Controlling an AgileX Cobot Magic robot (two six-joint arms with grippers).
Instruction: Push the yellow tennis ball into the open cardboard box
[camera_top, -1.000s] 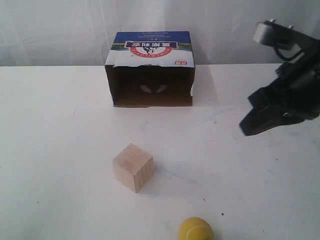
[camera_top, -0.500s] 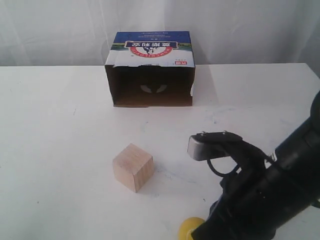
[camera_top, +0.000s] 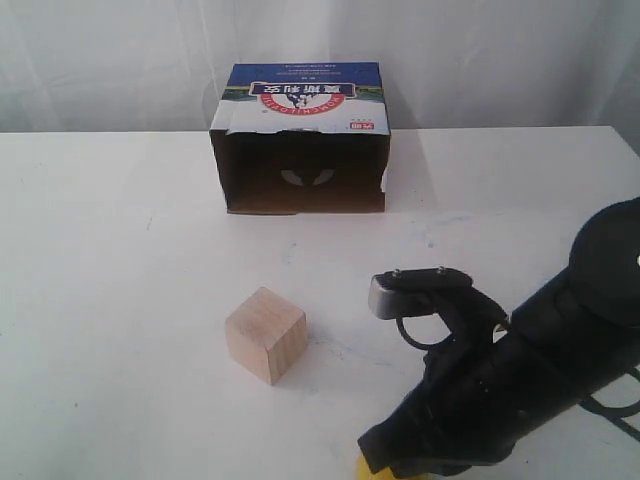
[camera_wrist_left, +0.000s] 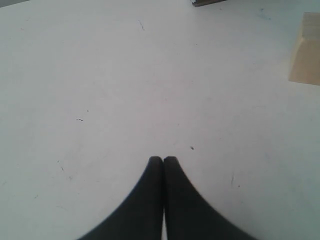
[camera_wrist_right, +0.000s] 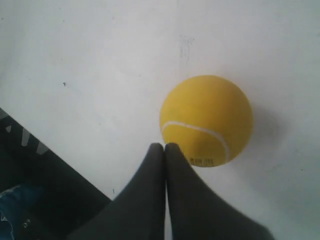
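white table (camera_top: 120, 300): ball (camera_wrist_right: 206, 120) well apart from box (camera_top: 300, 140), nothing pushed yet; right gripper (camera_wrist_right: 164, 146) clenched empty beside it.

on the table (camera_top: 100, 300) the cardboard box (camera_top: 300, 140) lies rearmost, wooden cube (camera_top: 265, 335) before it, tennis ball (camera_wrist_right: 205, 117) nearest and rightward.

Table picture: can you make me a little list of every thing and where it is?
table: white
box: far side, open side facing the exterior camera
cube: pale wood, mid-table, apart from box and ball
ball: yellow, near front edge, outside the box, mostly hidden behind the right arm in the exterior view
right end effector: shut, tips right beside the ball
left end effector: shut, over bare table
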